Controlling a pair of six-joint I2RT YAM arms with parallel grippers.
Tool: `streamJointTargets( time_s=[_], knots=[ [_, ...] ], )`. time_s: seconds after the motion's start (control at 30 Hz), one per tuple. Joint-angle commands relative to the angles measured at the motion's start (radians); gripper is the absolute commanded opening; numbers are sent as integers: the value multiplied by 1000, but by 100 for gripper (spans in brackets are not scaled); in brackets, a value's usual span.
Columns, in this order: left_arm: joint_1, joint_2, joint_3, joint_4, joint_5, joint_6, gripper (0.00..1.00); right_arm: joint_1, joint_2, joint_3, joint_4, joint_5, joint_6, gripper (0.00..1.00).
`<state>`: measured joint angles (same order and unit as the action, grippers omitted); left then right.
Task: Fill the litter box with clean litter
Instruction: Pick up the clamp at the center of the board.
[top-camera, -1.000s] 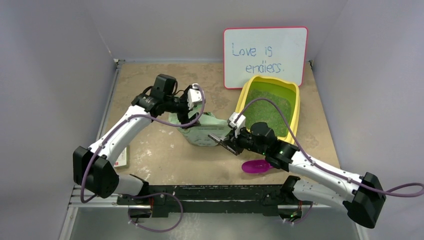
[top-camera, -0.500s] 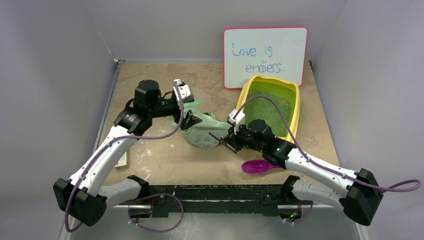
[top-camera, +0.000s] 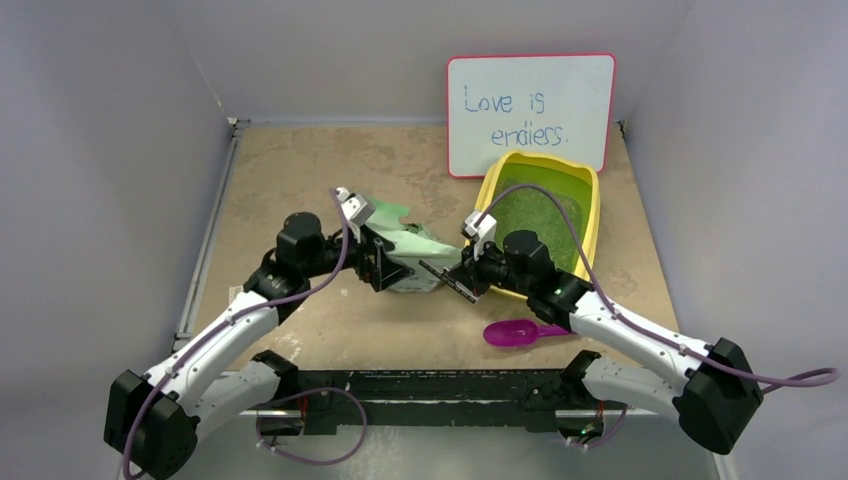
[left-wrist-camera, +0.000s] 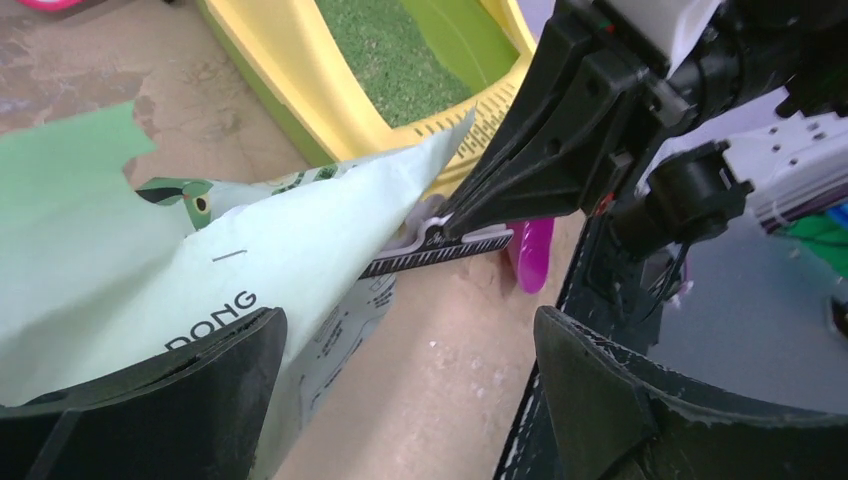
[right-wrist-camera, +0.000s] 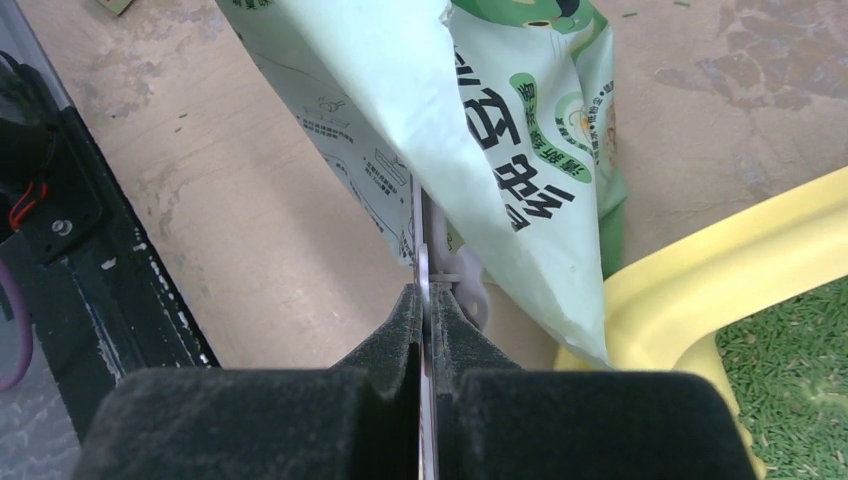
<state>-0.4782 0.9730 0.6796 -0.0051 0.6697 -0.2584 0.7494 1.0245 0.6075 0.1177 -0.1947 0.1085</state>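
On the far right of the table (top-camera: 300, 170), just in front of the red-framed whiteboard (top-camera: 530, 110), sits the yellow litter box (top-camera: 592, 225). Green clean litter (top-camera: 530, 225) covers its floor. A crumpled pale green printed bag (top-camera: 410, 265) lies beside the box's near left corner, and what it holds doesn't show. The right gripper (right-wrist-camera: 425, 300) is clamped tight on a thin dark tool at the bag's corner. At the bag's other side the left gripper (left-wrist-camera: 405, 330) stands with jaws spread wide and nothing pinched. One finger is close against the printed face, though I can't tell if it touches. A magenta scoop (top-camera: 512, 332) lies near the right arm.
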Motion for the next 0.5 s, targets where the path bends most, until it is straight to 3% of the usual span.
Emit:
streamJointTargets(
  time_s=[0.0, 0.13, 0.23, 0.47],
  knots=[
    [-48, -78, -98, 319, -132, -263, 94, -22, 11, 50, 57, -22, 25, 0],
    [-91, -102, -157, 398, -275, -322, 94, -22, 5, 38, 74, -25, 39, 0],
    [-106, -88, -149, 412, -292, -336, 94, -23, 14, 40, 77, -15, 42, 0],
    [-157, -65, -3, 187, -273, -247, 94, -30, 32, 67, 62, -4, 28, 0]
  ],
)
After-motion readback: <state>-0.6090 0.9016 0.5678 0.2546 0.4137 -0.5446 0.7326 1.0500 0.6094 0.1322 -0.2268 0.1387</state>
